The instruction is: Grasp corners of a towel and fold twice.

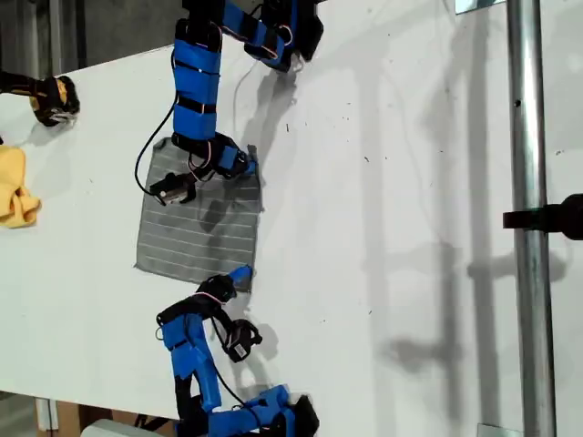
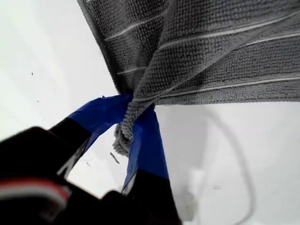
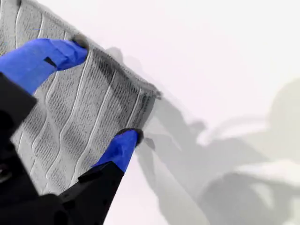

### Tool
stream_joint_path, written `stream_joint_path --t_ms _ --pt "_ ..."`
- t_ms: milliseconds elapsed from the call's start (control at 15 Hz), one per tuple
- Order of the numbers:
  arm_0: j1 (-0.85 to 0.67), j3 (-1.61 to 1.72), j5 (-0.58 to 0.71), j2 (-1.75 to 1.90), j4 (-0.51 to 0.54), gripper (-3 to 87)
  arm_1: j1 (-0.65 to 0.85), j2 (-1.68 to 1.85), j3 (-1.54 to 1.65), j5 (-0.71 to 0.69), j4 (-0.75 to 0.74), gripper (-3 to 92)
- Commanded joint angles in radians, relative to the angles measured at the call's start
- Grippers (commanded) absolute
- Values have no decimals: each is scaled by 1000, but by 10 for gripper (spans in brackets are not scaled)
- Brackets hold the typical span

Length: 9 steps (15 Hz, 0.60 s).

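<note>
The grey striped towel [image 1: 200,223] lies on the white table [image 1: 392,182]. In the exterior view one arm comes in from the bottom edge and one from the top. My first gripper [image 1: 240,275] [image 2: 133,108], on the top arm, is shut on the towel's [image 2: 225,51] upper right corner, which is bunched between the blue fingers and raised a little. My second gripper [image 1: 244,164] [image 3: 101,93], on the bottom arm, is open over the lower right corner. One of its fingers [image 3: 70,49] rests on the towel [image 3: 79,108]; the other finger [image 3: 124,143] is at its edge.
A yellow cloth [image 1: 14,187] lies at the exterior view's left edge, with a black and yellow object [image 1: 55,98] above it. A metal pole [image 1: 528,218] with a black clamp [image 1: 556,217] runs down the exterior view's right side. Thin cables trail from both arms.
</note>
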Motion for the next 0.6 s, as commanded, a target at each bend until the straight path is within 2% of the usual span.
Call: stream_joint_path --t_ms 0,267,400,533 --pt "-29 -123 3 -48 71 302 -8 81 -8 11 8 -1" --pt "-28 -377 -6 -244 233 289 -8 104 -6 11 12 -1" --pt "-17 -425 -6 -273 258 221 -8 110 0 11 14 -1" --pt "-17 -423 -9 -273 259 70 -8 112 3 11 14 -1"
